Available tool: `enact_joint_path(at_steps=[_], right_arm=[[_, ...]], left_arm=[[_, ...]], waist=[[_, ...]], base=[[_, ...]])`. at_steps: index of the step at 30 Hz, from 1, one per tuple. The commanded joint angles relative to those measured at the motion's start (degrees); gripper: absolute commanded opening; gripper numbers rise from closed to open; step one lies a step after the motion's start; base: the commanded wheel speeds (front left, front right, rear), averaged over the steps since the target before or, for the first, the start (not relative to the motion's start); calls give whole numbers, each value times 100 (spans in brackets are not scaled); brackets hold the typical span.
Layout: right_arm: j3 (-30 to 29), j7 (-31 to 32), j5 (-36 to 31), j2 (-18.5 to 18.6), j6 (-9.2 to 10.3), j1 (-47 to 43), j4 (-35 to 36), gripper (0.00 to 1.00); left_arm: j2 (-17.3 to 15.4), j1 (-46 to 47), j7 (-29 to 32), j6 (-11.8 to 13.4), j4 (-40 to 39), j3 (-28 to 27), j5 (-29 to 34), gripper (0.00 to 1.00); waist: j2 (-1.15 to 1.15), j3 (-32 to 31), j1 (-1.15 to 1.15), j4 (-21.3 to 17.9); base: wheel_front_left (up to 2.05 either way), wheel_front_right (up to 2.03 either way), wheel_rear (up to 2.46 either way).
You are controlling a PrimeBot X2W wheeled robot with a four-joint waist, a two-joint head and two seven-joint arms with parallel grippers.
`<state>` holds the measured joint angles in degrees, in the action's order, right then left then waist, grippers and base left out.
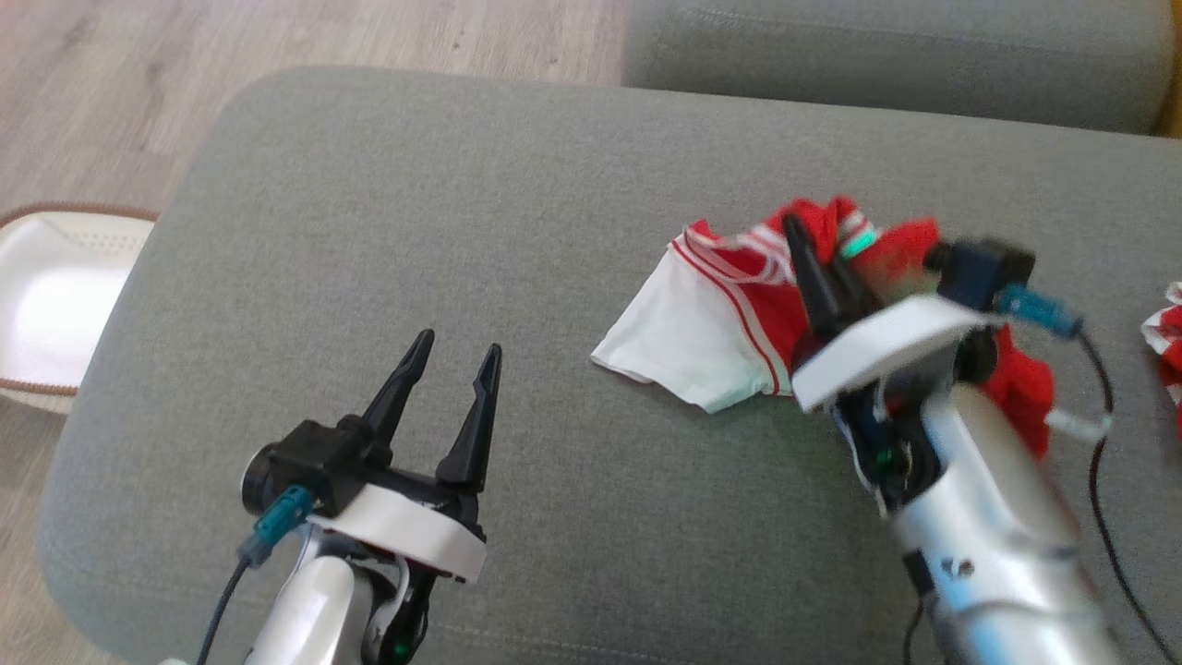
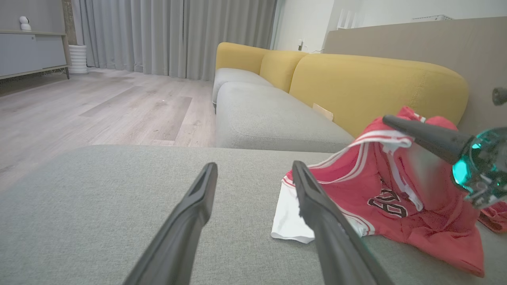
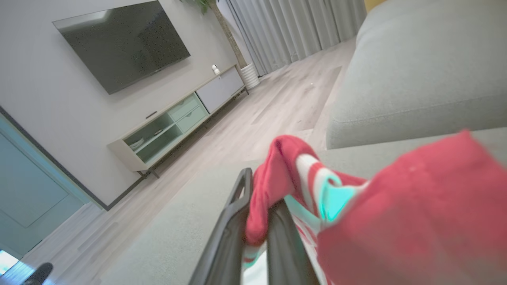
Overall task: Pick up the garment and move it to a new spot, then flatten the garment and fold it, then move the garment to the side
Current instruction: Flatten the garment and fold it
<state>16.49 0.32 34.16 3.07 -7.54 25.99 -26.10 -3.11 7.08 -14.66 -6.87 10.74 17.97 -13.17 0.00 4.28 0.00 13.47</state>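
A red and white garment [image 1: 729,314] lies crumpled on the right half of the grey cushion [image 1: 416,222]. My right gripper [image 1: 803,242] is shut on a red, white-striped fold at the garment's top, and that fold is raised off the cushion. In the right wrist view the cloth [image 3: 277,174] is pinched between the right gripper [image 3: 257,202] fingers and drapes over them. My left gripper [image 1: 459,346] stands open and empty at the lower left, apart from the garment. In the left wrist view the left gripper [image 2: 254,166] points past the garment [image 2: 380,186], whose white hem is nearest it.
Another red and white cloth [image 1: 1165,342] lies at the cushion's right edge. A white basket [image 1: 46,305] sits on the wood floor left of the cushion. A second grey seat [image 1: 877,55] and yellow backrests [image 2: 376,87] lie beyond. A black cable [image 1: 1099,443] hangs by the right arm.
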Motion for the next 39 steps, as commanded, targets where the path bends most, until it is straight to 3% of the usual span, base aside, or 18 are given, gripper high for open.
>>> enact_joint_path(at_steps=[1,7,13,14,15,16,21,26,32,39], right_arm=[[59,97,10,-19,5,501,336,0],[-360,646,-150,237,5,1433,352,0],[-707,1067,-539,899,5,2551,-677,0],[-739,1092,-664,1017,5,2730,-935,32],[-739,1092,-664,1017,5,2730,-935,32],[-784,1050,-808,1128,5,2911,-1196,100],[-1027,684,-1594,1502,5,3563,-2523,100],[-1147,320,-1953,1344,5,3756,-3301,100],[-776,-287,-1809,1069,5,3499,-3326,100],[-119,-928,-1269,828,5,2561,-2604,100]], left_arm=[[19,164,-34,-8,-231,-200,32,100],[22,337,-34,-17,-327,-77,-72,100],[23,589,-34,35,-377,181,-268,100],[23,620,-34,51,-377,207,-291,100],[23,620,-34,51,-377,207,-291,100],[23,648,-34,65,-376,228,-307,100],[23,723,-34,119,-351,287,-350,100],[23,750,-34,144,-325,218,-320,100],[23,688,-34,154,-339,36,-218,100],[23,476,-34,133,-350,-213,-160,100]], waist=[[0,91,0,53],[0,562,0,340],[0,1055,0,711],[0,1115,0,748],[0,1115,0,748],[0,1163,0,775],[0,1221,0,799],[0,1050,0,576],[0,664,0,141],[0,135,0,-403]], base=[[0,0,0],[0,0,0],[0,0,0],[0,0,0],[0,0,0],[0,0,0],[0,0,0],[0,0,0],[0,0,0],[0,0,0]])
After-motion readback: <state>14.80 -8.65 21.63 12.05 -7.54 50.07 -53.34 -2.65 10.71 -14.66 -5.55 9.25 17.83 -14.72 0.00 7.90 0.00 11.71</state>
